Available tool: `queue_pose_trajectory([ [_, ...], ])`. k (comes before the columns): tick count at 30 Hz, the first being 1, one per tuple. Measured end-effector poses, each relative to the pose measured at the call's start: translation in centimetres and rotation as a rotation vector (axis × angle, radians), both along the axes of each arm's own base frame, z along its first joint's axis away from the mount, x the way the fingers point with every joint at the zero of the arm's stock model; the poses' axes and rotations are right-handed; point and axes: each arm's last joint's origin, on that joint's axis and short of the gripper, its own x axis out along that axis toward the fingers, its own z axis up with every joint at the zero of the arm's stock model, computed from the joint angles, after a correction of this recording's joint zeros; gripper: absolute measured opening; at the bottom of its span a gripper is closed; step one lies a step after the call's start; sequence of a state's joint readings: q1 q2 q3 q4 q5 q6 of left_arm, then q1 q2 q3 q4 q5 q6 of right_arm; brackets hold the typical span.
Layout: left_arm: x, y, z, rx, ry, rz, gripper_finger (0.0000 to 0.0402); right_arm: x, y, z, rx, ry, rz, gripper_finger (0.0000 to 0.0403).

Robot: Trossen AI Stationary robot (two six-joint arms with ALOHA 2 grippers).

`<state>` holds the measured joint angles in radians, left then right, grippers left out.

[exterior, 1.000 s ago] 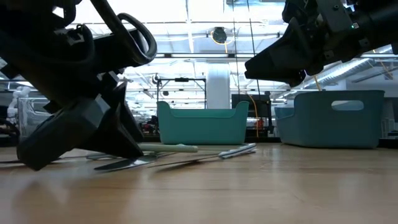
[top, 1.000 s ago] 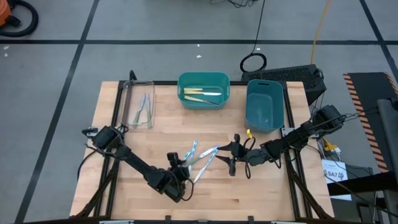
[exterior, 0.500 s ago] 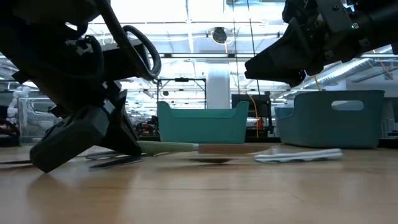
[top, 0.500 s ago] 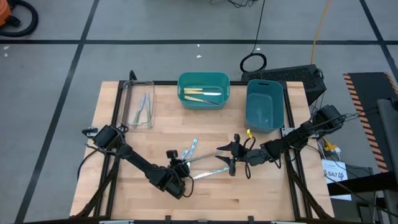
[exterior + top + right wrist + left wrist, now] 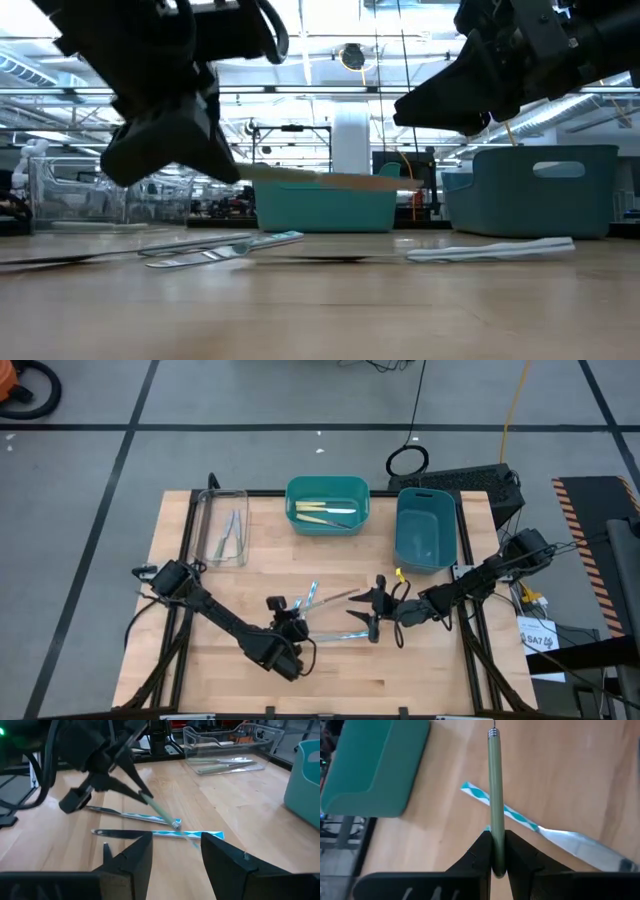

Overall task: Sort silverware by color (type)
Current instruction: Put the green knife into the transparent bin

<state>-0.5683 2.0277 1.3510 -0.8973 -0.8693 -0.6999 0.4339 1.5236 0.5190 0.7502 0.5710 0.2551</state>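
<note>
On the wooden table [image 5: 420, 670] the left gripper [image 5: 494, 851] pinches a pale green-handled utensil [image 5: 495, 795] by one end, its length pointing toward the teal bin [image 5: 327, 503], while the right gripper [image 5: 372, 610] waits spread nearby.

place: robotics lab or workshop hall | signs: grey floor [image 5: 250, 400] with dark taped lines, ceiling light strips [image 5: 330, 45], cables [image 5: 515, 410], wooden bench [image 5: 340, 670]

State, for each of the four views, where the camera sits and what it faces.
High: overhead, straight down on table, both arms.
Low: table height, level across; both arms overhead.
Left wrist: behind left gripper, jaws shut on green-handled utensil.
Right wrist: behind open right gripper, facing the left arm.
Shared: the green-handled utensil shows in both wrist views.
</note>
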Motion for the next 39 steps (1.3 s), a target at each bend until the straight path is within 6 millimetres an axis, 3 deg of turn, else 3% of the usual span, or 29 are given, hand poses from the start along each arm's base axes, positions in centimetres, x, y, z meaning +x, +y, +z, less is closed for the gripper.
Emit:
queue_pose_trajectory([
  [9, 0.0, 0.8, 2.3, 0.092, 0.0, 0.002, 0.0037, -1.0, 0.7, 2.0, -0.064, -0.033, 0.062, 0.016],
  [16, -1.0, 1.6, 5.9, 0.082, -0.038, -0.014, 0.0037, -2.4, 0.7, 3.7, -0.076, -0.037, 0.087, 0.0154],
  [22, -1.8, 2.7, 8.5, 0.078, -0.077, -0.005, 0.0037, -3.4, 0.8, 4.5, -0.079, -0.025, 0.11, 0.0114],
  [32, -3.0, 4.0, 11.5, 0.159, -0.176, 0.01, 0.0037, -4.3, 0.5, 5.0, -0.085, 0.009, 0.114, 0.0013],
  [39, -5.6, 6.5, 13.1, 0.183, -0.201, 0.019, 0.0037, -4.4, 0.4, 5.0, -0.088, 0.018, 0.114, 0.0007],
])
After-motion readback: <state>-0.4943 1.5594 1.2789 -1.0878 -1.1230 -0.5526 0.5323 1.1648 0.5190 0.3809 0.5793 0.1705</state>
